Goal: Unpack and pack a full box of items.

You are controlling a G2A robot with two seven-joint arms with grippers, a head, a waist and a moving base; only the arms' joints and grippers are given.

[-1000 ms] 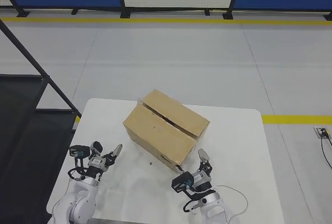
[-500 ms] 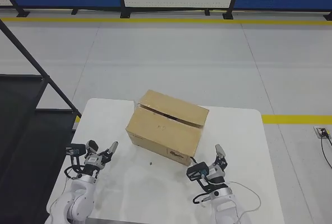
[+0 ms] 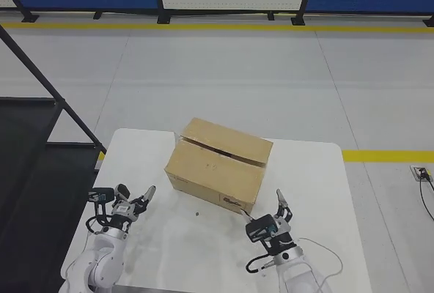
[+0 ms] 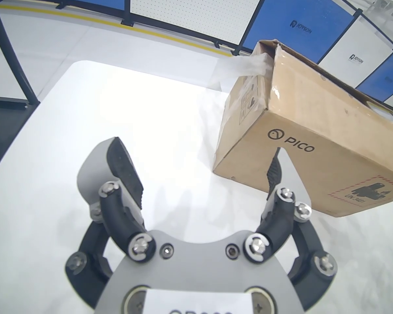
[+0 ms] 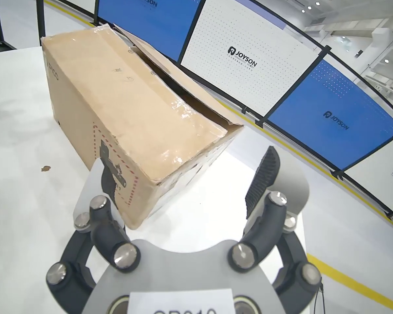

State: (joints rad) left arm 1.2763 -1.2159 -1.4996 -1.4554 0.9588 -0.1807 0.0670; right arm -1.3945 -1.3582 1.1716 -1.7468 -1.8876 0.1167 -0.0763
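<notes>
Left gripper [image 3: 137,192] and right gripper [image 3: 263,209] spread, empty.
Brown cardboard box [image 3: 217,167] on white table [image 3: 312,183]; top flaps [image 3: 228,141] seemingly ajar.

Industrial test hall, blue-white partition panels [image 5: 249,57], yellow floor line [image 3: 396,156]

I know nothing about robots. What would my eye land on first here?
A brown cardboard box sits askew in the middle of the white table, its top flaps down but slightly gaping. Nearer the robot, the left claw and the right claw are both open and empty, each pointed at a near corner of the box.
</notes>
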